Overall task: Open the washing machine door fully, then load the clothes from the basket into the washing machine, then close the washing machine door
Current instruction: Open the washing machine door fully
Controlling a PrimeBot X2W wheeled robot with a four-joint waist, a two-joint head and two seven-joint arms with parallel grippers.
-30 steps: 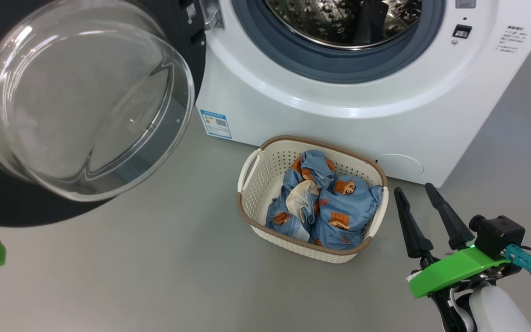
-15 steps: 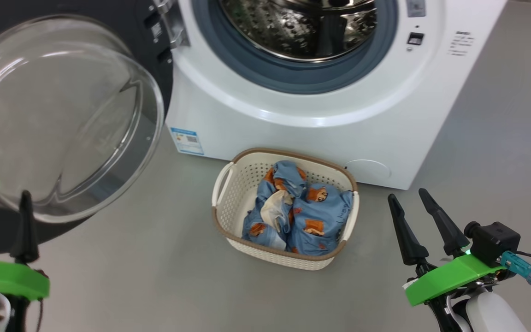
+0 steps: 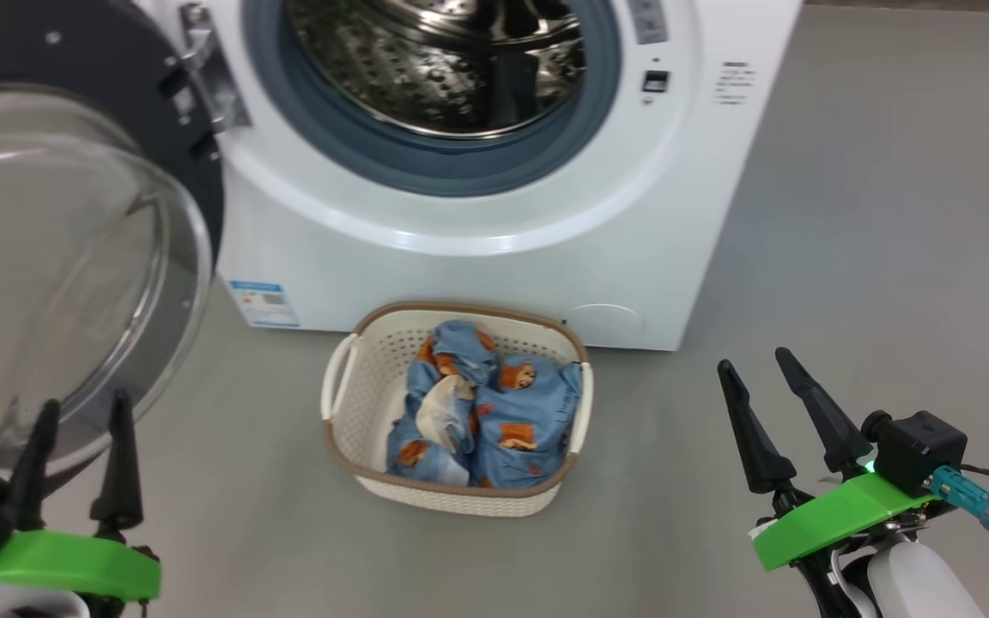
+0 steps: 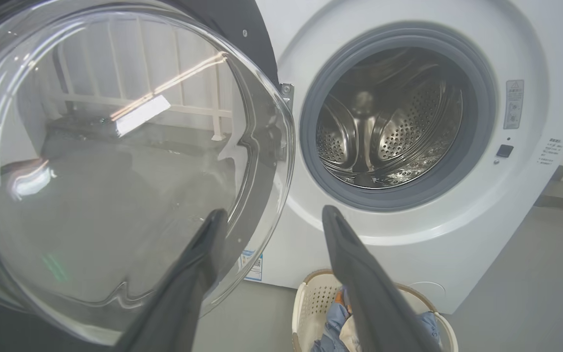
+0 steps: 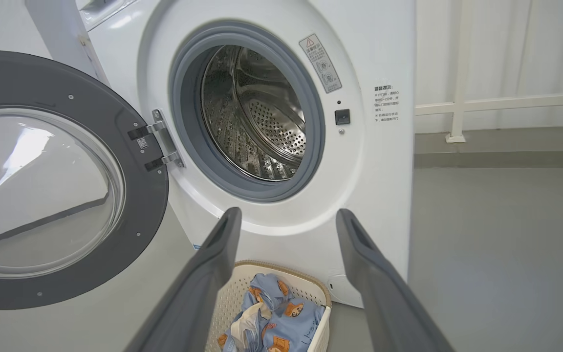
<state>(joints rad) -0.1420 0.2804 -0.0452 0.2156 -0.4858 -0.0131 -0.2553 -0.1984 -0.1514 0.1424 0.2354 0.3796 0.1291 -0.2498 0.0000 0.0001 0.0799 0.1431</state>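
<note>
to the left of the washing machine (image 3: 477, 257), hung wide open on the hinge (image 3: 211, 81) beside the drum mouth (image 3: 434, 69), the washing machine door (image 3: 57, 257). on the floor (image 3: 846, 257) just before the machine, the basket (image 3: 348, 446) with the clothes (image 3: 494, 412) in it. nearer the robot, left gripper (image 3: 85, 399) before the door, right gripper (image 3: 750, 359) well right of the basket.

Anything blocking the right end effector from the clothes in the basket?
Nothing visible. Bare floor lies between the right end effector and the basket; the clothes sit uncovered; the washing machine door is swung left.
</note>
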